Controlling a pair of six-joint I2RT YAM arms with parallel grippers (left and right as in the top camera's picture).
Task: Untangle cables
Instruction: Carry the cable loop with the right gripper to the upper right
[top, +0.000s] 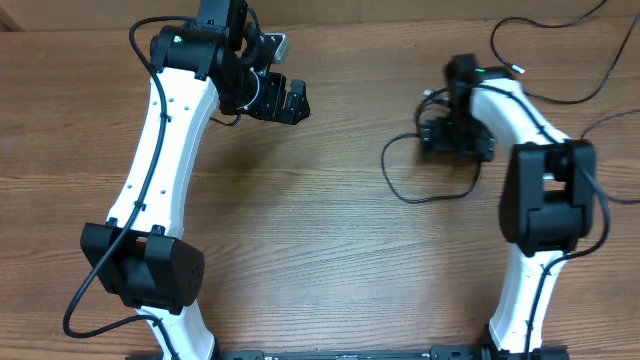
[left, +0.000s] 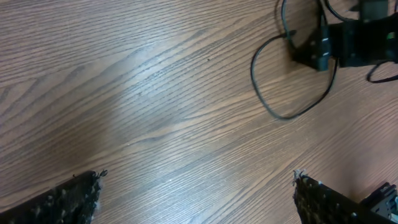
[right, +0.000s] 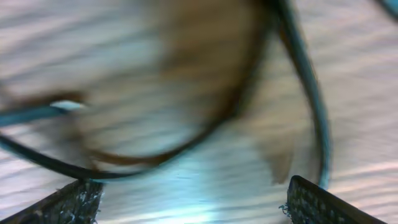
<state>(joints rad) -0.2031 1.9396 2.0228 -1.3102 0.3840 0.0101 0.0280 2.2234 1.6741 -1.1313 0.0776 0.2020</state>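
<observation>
Overhead view: thin black cable (top: 410, 200) lying in a loose loop on the wooden table (top: 300, 230), just beside the right gripper (top: 438, 138) and well apart from the left gripper (top: 293, 101). Wrist views only: left fingers (left: 68, 200) and right fingers (right: 323, 202) spread wide, gripping nothing; cable blurred, close above the right pair.

Blurred black cables (right: 314, 112) loop over the wooden table (right: 186, 155), beyond the spread fingers (right: 323, 202) of the right gripper (right: 194, 186).

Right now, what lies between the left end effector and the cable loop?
Only bare table separates left end effector and cable loop; overhead and left wrist views show it.
</observation>
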